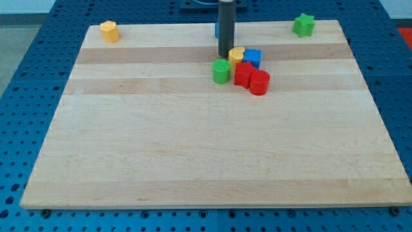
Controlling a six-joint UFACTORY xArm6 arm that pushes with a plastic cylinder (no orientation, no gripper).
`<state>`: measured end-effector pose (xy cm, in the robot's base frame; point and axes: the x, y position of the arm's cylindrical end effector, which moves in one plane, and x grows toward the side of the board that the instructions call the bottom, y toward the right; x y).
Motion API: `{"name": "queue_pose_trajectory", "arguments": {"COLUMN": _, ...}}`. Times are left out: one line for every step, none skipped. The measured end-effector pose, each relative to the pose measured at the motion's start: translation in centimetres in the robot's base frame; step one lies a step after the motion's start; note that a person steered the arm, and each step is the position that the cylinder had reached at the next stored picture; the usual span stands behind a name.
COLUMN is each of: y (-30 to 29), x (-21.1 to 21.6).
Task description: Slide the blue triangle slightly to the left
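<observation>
A blue block (pixel 216 29), probably the blue triangle, shows only as a sliver at the view's top, mostly hidden behind my rod. My tip (pixel 225 57) rests on the board below it in the view, just left of a yellow heart (pixel 236 55) and just above a green cylinder (pixel 221 71). I cannot tell whether the rod touches the blue block.
A blue cube (pixel 252 58), a red block (pixel 243 73) and a red cylinder (pixel 259 82) cluster right of my tip with the yellow heart and green cylinder. A yellow block (pixel 110 31) sits at the top left, a green star (pixel 304 25) at the top right. The wooden board (pixel 193 148) lies on a blue pegboard.
</observation>
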<state>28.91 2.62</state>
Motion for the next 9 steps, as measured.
{"name": "queue_pose_trajectory", "arguments": {"y": -0.4, "x": -1.3}}
{"name": "queue_pose_trajectory", "arguments": {"y": -0.4, "x": -2.1}}
{"name": "queue_pose_trajectory", "arguments": {"y": -0.4, "x": -2.5}}
{"name": "queue_pose_trajectory", "arguments": {"y": -0.4, "x": -2.5}}
{"name": "queue_pose_trajectory", "arguments": {"y": -0.5, "x": -2.7}}
{"name": "queue_pose_trajectory", "arguments": {"y": -0.7, "x": -2.7}}
{"name": "queue_pose_trajectory", "arguments": {"y": -1.1, "x": -2.7}}
{"name": "queue_pose_trajectory", "arguments": {"y": -1.8, "x": -2.7}}
{"name": "queue_pose_trajectory", "arguments": {"y": -3.0, "x": -3.2}}
